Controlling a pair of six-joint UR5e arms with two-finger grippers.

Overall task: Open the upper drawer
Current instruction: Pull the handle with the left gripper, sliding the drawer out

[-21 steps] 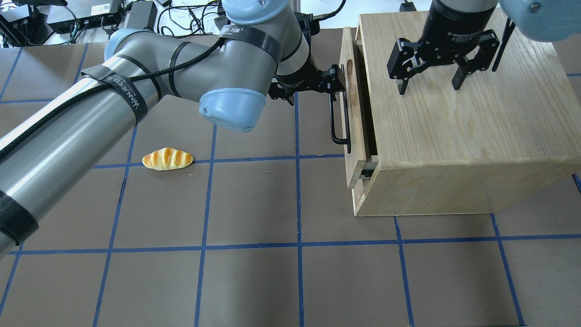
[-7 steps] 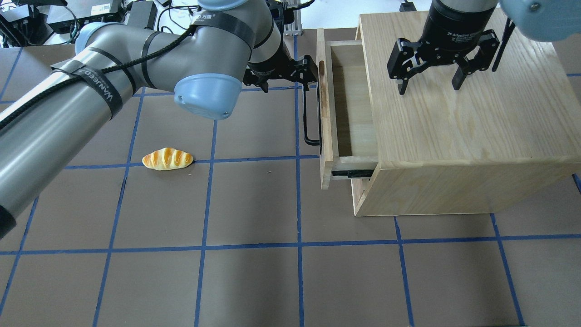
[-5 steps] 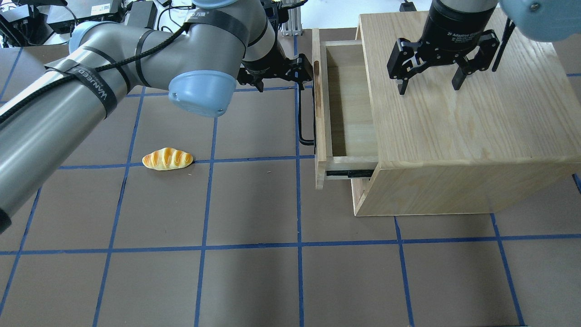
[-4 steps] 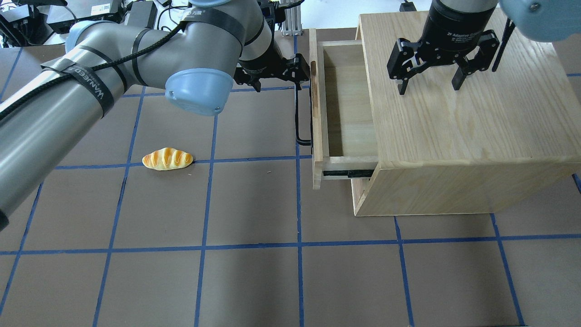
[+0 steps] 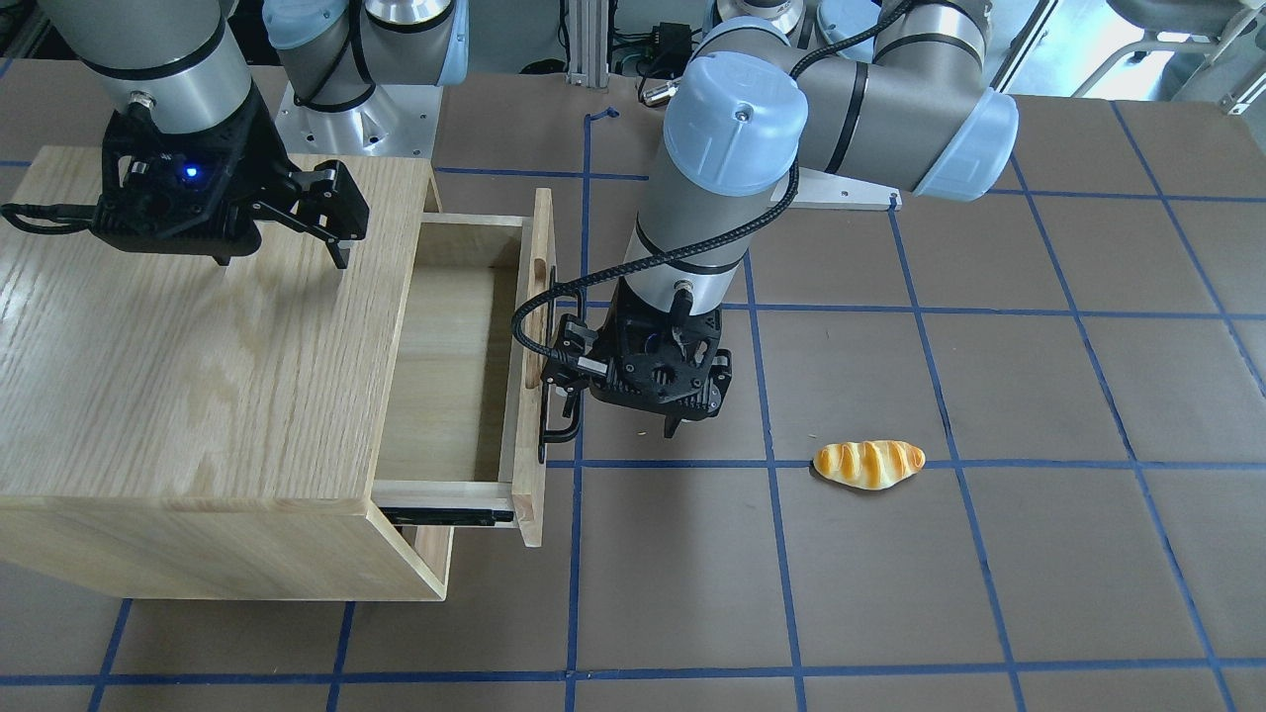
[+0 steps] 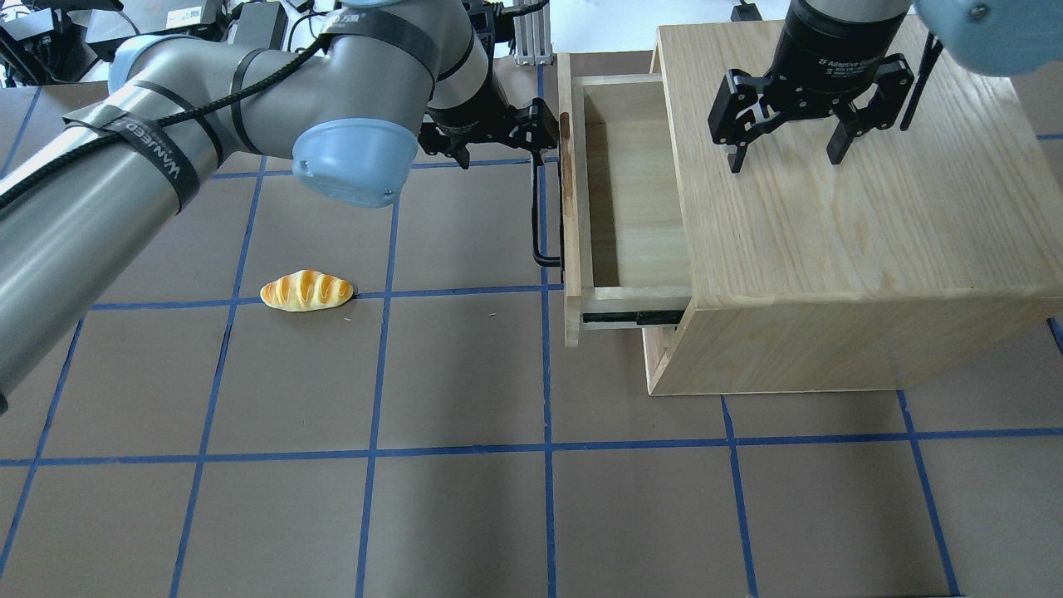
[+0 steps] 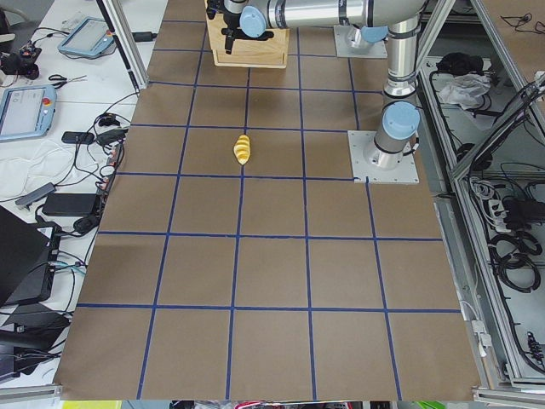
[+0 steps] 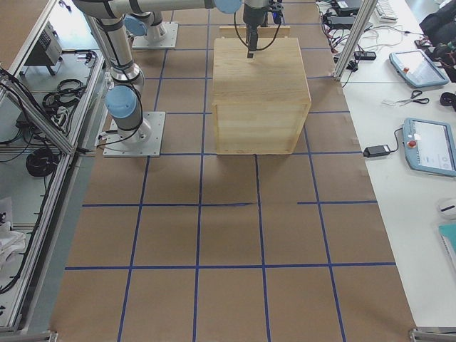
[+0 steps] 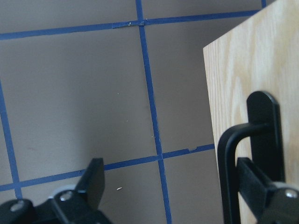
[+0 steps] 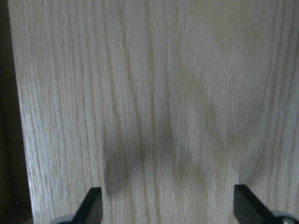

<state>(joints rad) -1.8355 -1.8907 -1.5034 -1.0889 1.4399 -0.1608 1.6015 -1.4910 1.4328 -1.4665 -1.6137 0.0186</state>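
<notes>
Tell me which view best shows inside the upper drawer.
Overhead exterior: looks down into the shallow light-wood upper drawer, floor and walls unobstructed. Front-facing shows the inside nearly as well. Left wrist catches only its front panel and black bar handle. Side views too distant; right wrist sees only the oak cabinet top.

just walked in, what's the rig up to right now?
The left gripper is open and points down, with one finger apparently hooked behind the black handle of the upper drawer. The drawer stands well out of the cabinet and looks empty. The right gripper hangs open over the cabinet top, holding nothing. A bread roll lies on the table, apart from both.
</notes>
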